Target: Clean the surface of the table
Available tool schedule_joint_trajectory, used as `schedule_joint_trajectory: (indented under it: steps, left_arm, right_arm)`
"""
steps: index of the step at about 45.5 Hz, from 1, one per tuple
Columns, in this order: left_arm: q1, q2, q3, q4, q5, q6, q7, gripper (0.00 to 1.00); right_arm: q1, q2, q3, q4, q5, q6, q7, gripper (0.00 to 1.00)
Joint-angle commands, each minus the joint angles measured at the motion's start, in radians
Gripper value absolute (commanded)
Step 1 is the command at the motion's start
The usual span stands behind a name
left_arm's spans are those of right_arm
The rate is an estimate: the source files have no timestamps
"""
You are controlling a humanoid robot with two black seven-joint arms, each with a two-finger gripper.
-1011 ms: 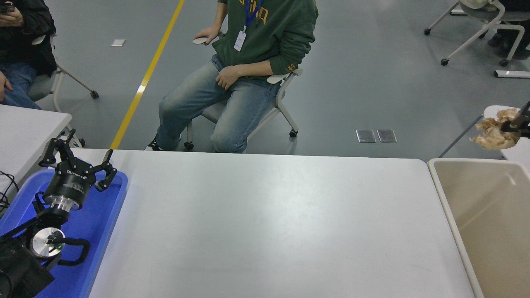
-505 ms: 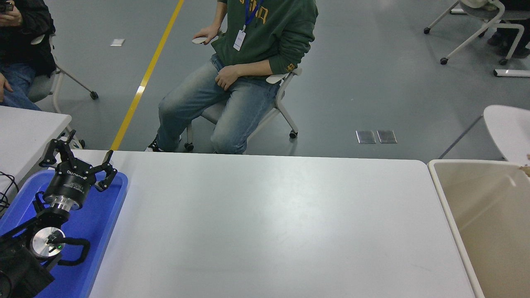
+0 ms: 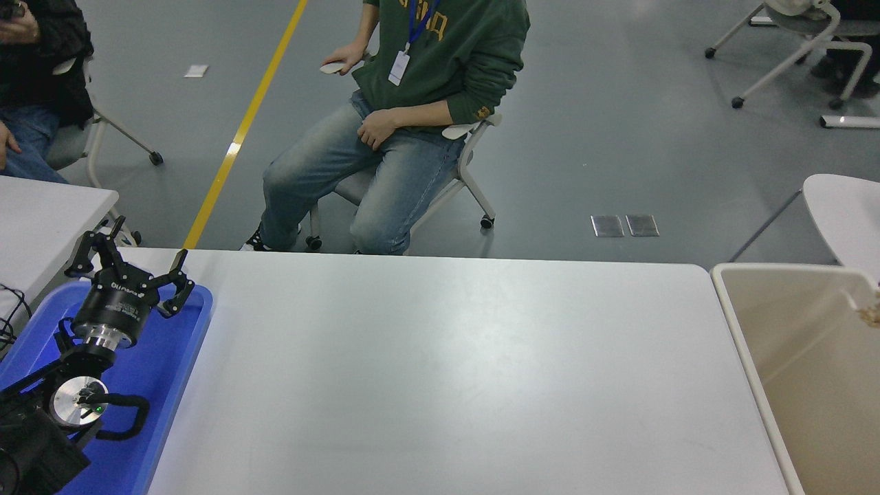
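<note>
The table surface (image 3: 440,371) is a wide matte white top filling the lower middle of the head view, and nothing lies on it. My left gripper (image 3: 130,263) is parked at the lower left over the blue tray, its fingers spread open and empty. My right gripper is out of view past the right edge. A small tan scrap (image 3: 872,315) of crumpled paper shows at the right edge, over the beige bin.
A blue plastic tray (image 3: 182,357) sits at the table's left end under my left arm. A beige bin (image 3: 797,357) stands at the table's right end. A person in a green hoodie (image 3: 440,62) sits at the far side. A smaller white table (image 3: 842,213) is at the right.
One second ago my right gripper held a tan crumpled wad at the right edge above the bin. It has moved out of view; only a scrap shows now.
</note>
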Motion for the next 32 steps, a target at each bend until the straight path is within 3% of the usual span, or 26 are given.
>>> schedule_joint_trajectory:
  steps: [1,19,32]
  left_arm:
    - [0.000,0.000,-0.001,0.000,0.000,0.000,0.000,1.00]
    - [0.000,0.000,0.001,0.000,0.000,0.000,0.000,1.00]
    - [0.000,0.000,0.001,0.000,0.000,0.000,0.000,1.00]
  right_arm:
    - [-0.094,0.188,0.003,-0.224,0.056,-0.026,0.001,0.00]
    - [-0.162,0.290,0.003,-0.227,0.132,-0.162,0.001,0.00]
    - [-0.182,0.329,0.005,-0.255,0.134,-0.175,0.001,0.00]
